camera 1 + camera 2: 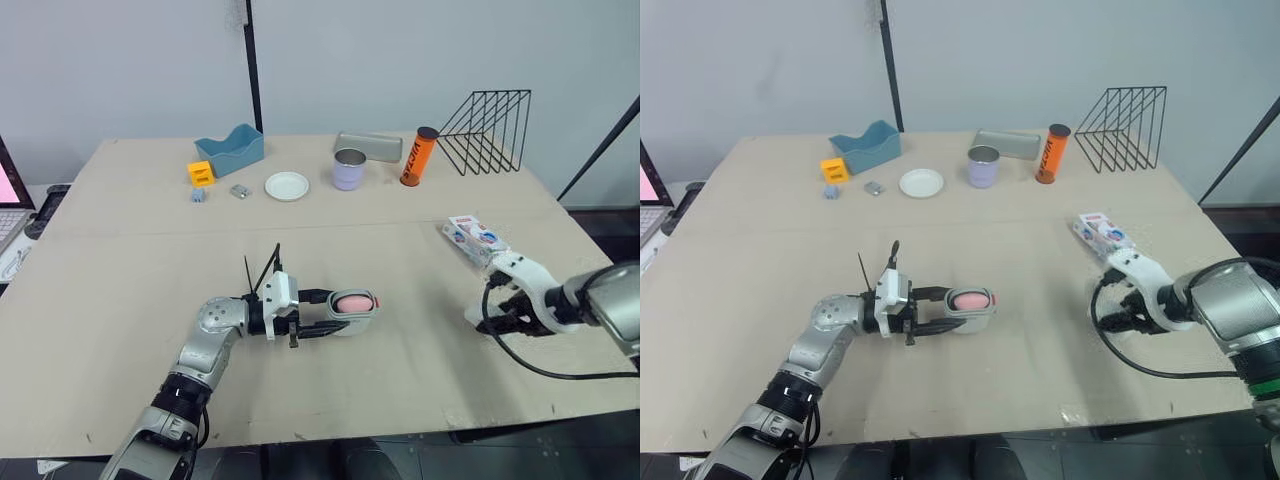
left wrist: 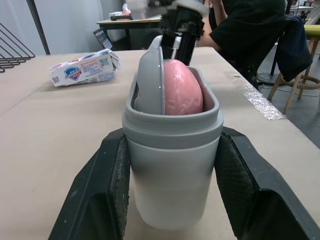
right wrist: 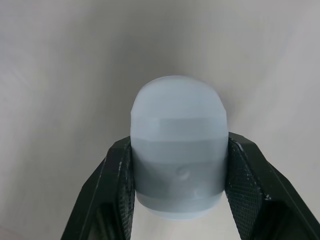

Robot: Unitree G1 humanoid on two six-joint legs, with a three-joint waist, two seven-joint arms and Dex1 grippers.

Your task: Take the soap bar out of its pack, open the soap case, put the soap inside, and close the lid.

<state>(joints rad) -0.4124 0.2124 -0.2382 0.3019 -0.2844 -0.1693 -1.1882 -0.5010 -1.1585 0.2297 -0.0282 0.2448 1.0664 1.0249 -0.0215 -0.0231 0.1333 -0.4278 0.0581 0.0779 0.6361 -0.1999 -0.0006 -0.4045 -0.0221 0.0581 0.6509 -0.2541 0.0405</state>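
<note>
Left wrist view: our left fingers (image 2: 95, 200) clamp the case (image 2: 172, 170) holding soap (image 2: 182, 90); right fingers (image 3: 117, 175) grip the lid (image 3: 177, 145), to fit next.

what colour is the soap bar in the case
Pink soap bar; clearest in the left wrist view.

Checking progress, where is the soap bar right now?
In the eye views, the pink soap bar sits inside the open soap case, held by the left gripper near the front middle of the table; the soap pack lies off to its right.
</note>
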